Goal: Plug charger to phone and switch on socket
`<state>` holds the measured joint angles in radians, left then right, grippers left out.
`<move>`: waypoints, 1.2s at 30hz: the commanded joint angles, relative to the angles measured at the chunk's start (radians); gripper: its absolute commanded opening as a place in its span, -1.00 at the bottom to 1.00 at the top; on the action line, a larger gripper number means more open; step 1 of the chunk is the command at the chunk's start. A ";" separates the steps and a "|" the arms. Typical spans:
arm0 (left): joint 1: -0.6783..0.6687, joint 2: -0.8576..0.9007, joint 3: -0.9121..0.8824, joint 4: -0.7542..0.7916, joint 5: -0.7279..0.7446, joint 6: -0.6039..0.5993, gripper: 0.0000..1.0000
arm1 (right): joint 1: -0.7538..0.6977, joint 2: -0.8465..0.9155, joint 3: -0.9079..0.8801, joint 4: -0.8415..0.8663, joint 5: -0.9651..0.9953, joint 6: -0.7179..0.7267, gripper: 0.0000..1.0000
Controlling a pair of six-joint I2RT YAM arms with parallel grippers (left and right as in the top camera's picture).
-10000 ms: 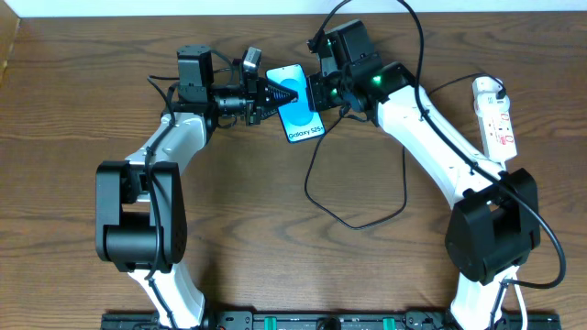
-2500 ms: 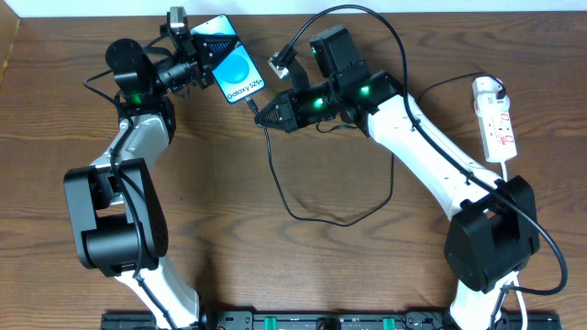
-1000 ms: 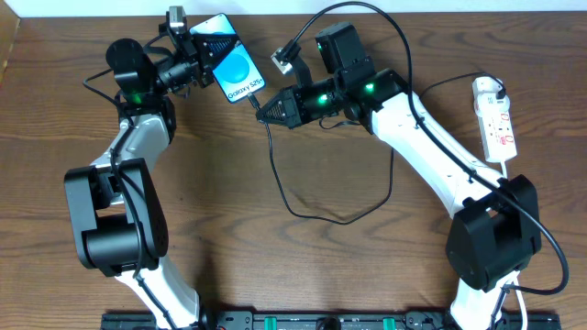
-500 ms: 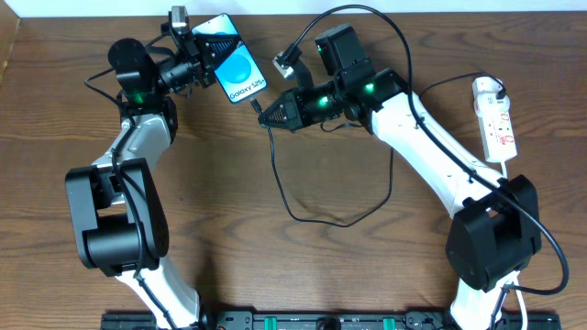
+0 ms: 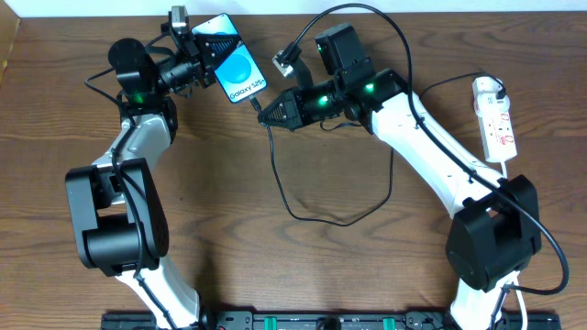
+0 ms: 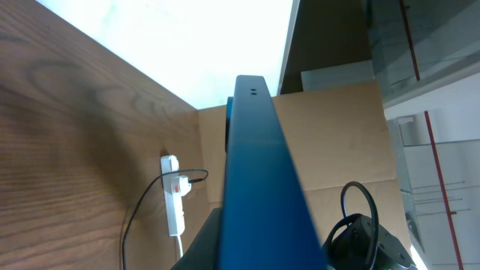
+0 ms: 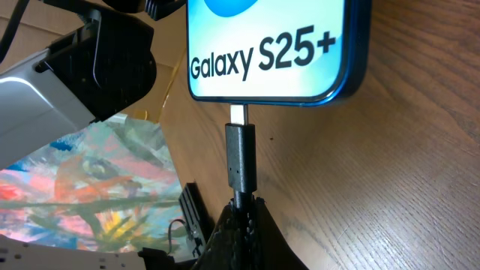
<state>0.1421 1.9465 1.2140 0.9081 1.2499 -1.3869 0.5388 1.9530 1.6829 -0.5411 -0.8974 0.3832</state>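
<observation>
The brown wood table [image 5: 229, 275] took up most of the room in front of me. Two white and black arms reached across it to the far side.

The left arm [image 5: 138, 156] held the phone [image 5: 237, 69] up off the table at the far left. The left gripper [image 5: 204, 57] was squeezed shut on its top end. I think it held the phone tilted like that so the bottom edge faced the other arm.

The right arm [image 5: 431, 147] stretched in from the right. The right gripper [image 5: 268, 112] was pinched tight on the charger [image 5: 303, 215], just behind its small plug [image 7: 241, 157]. That kept the plug straight and pointed at the phone. The rest of the black cable hung down in a loose loop on the table, so it would not pull.

The white socket [image 5: 496, 119] lay far off at the right edge, well apart from both grippers. It had red marks on it. I could not tell if it was switched on.

The plug's silver tip touched the phone's bottom edge, but some silver showed. It looked only partly in.

The white strip on the screen said "Galaxy S25+".
</observation>
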 commanded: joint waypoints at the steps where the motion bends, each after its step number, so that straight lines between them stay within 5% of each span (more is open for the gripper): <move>1: -0.002 0.002 0.007 0.010 -0.004 0.013 -0.86 | -0.004 -0.029 0.004 -0.002 0.002 0.006 -0.98; 36: -0.005 0.002 0.007 0.010 0.002 0.013 -0.85 | -0.002 -0.029 0.004 0.022 0.020 0.031 -0.98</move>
<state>0.1421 1.9465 1.2140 0.9085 1.2415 -1.3869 0.5388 1.9530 1.6829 -0.5274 -0.8783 0.4065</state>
